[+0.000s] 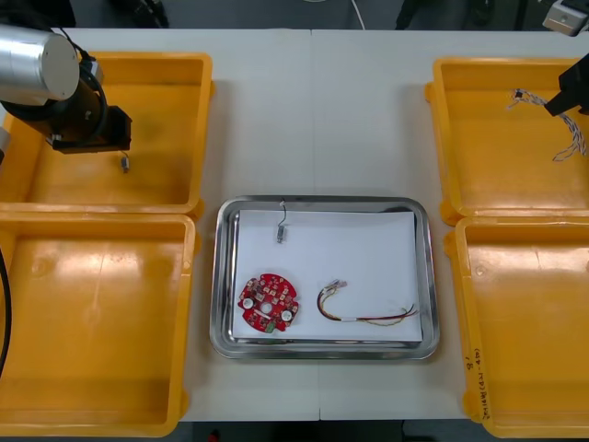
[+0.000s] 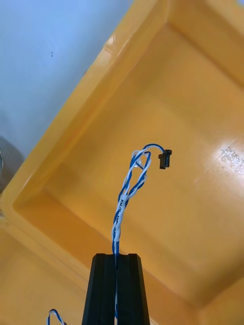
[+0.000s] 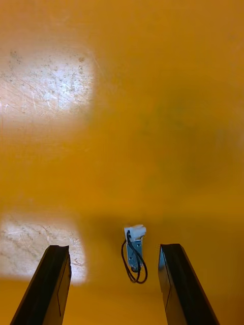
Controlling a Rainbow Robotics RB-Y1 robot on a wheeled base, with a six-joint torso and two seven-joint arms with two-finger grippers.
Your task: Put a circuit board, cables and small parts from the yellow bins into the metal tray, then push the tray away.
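Note:
In the right wrist view my right gripper (image 2: 116,260) is shut on a twisted blue and white cable (image 2: 127,195), which rises from the fingers to a black plug and hangs above the far right yellow bin (image 2: 203,76). In the front view that gripper (image 1: 565,99) is at the right edge, and the cable (image 1: 571,136) trails below it. My left gripper (image 3: 114,249) is open low over the far left yellow bin (image 1: 161,69). A small metal part (image 3: 134,250) with a black wire lies on the bin floor between its fingers. That small metal part (image 1: 124,164) lies just below the left gripper (image 1: 116,147).
The metal tray (image 1: 324,348), white inside, holds a round red circuit board (image 1: 268,302), a red and yellow cable (image 1: 363,313) and a small metal part (image 1: 281,228) with a wire. Near left bin (image 1: 92,405) and near right bin (image 1: 525,322) flank it.

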